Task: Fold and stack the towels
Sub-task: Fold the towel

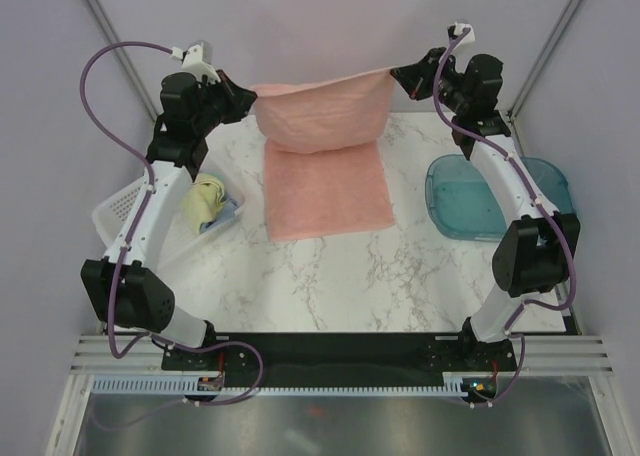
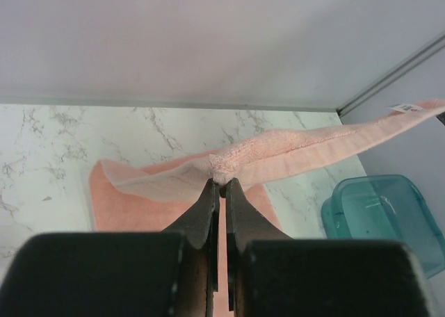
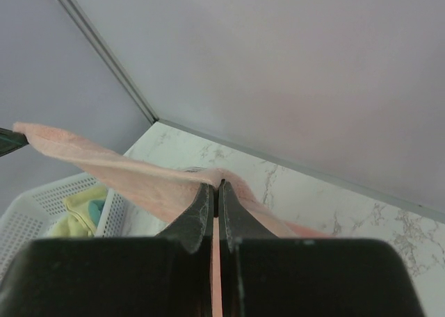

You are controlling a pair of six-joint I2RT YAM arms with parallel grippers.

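A salmon-pink towel (image 1: 322, 116) hangs stretched between my two grippers at the back of the table. Its lower part (image 1: 328, 191) lies flat on the marble. My left gripper (image 1: 250, 94) is shut on the towel's left top corner (image 2: 224, 169). My right gripper (image 1: 397, 73) is shut on the right top corner (image 3: 217, 178). A small tag (image 2: 405, 108) shows at the far corner in the left wrist view. A pale-yellow towel (image 1: 207, 204) lies crumpled in the white basket; it also shows in the right wrist view (image 3: 82, 211). The blue-grey towel is beside it.
A white perforated basket (image 1: 125, 208) stands at the left, under my left arm. A teal translucent tray (image 1: 455, 198) stands at the right, partly under my right arm; it also shows in the left wrist view (image 2: 382, 216). Grey walls close the back and sides.
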